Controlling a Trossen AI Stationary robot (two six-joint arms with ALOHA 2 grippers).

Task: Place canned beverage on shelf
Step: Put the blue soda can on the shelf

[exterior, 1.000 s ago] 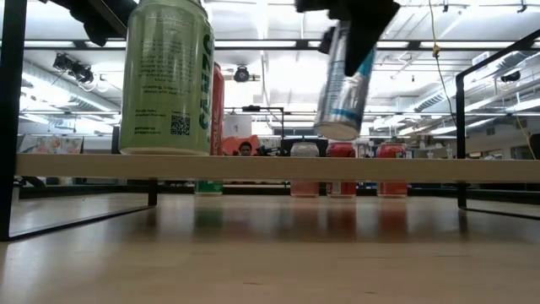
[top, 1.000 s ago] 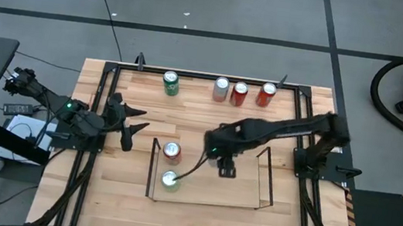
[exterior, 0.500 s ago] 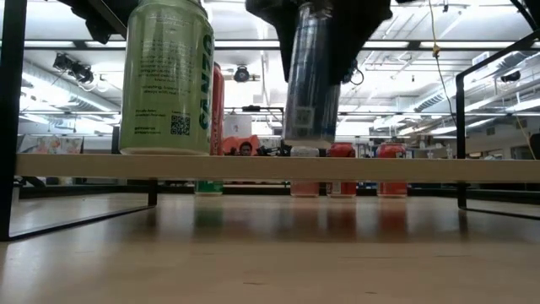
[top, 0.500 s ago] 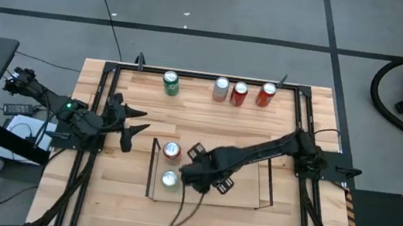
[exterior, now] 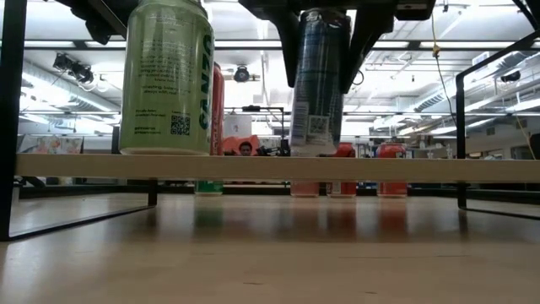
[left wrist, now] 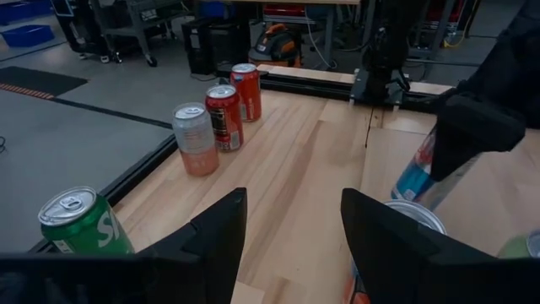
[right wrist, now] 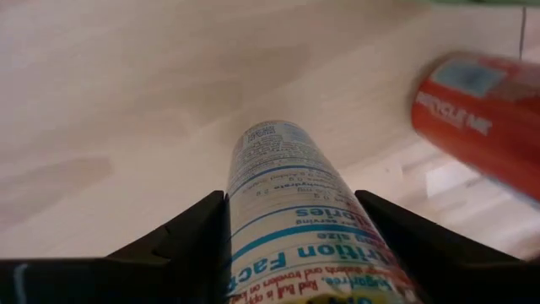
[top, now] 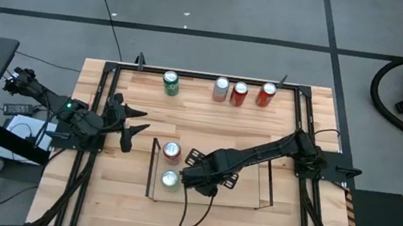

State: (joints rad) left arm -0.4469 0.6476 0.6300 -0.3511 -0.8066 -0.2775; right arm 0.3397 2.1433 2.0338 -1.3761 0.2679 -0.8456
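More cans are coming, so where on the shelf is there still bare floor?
The shelf is bare from the right gripper, which holds a blue can, to its right rail. Its left end is crowded: red can, green can.

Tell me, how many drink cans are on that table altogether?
7: four along the far edge, green, silver and two red; two standing on the shelf; one blue-and-white can in the right gripper.

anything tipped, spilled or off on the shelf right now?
Nothing stands out. The green can and red can stand upright on the shelf. The right pincer holds a blue-and-white can roughly upright, at the shelf floor. No spills.
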